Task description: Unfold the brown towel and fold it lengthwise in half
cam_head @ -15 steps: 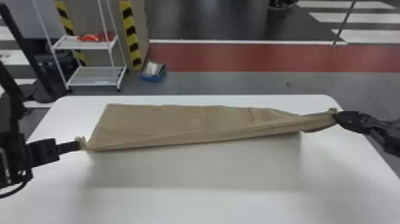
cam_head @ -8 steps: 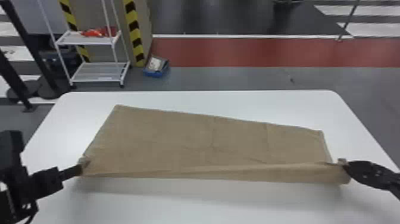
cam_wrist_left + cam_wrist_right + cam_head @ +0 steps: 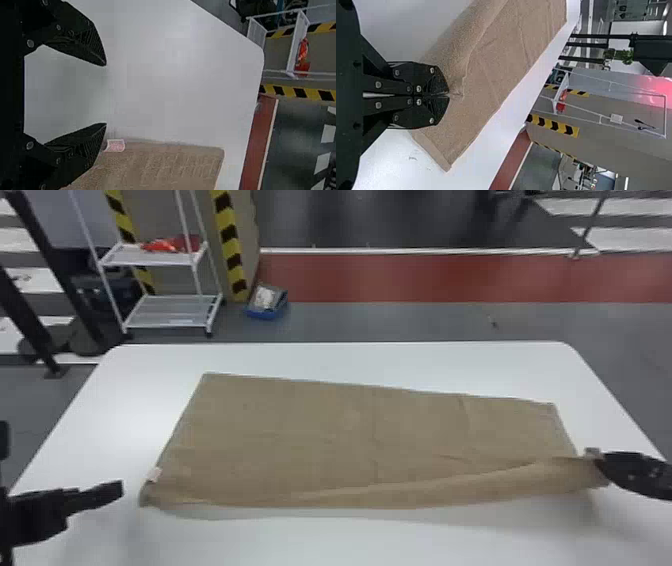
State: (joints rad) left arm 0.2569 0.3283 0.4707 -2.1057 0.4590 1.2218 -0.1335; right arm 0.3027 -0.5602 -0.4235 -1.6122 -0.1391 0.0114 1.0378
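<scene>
Towel (image 3: 325, 430), loaded blue bin (image 3: 261, 314) beyond

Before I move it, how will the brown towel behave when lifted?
The brown towel will probably droop floppily, since it already creases and folds over softly. It looks unlikely to roll, lying mostly flat on the table.

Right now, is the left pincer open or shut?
Open: the left pincer has its fingertips wide apart, with no brown towel between them.
</scene>
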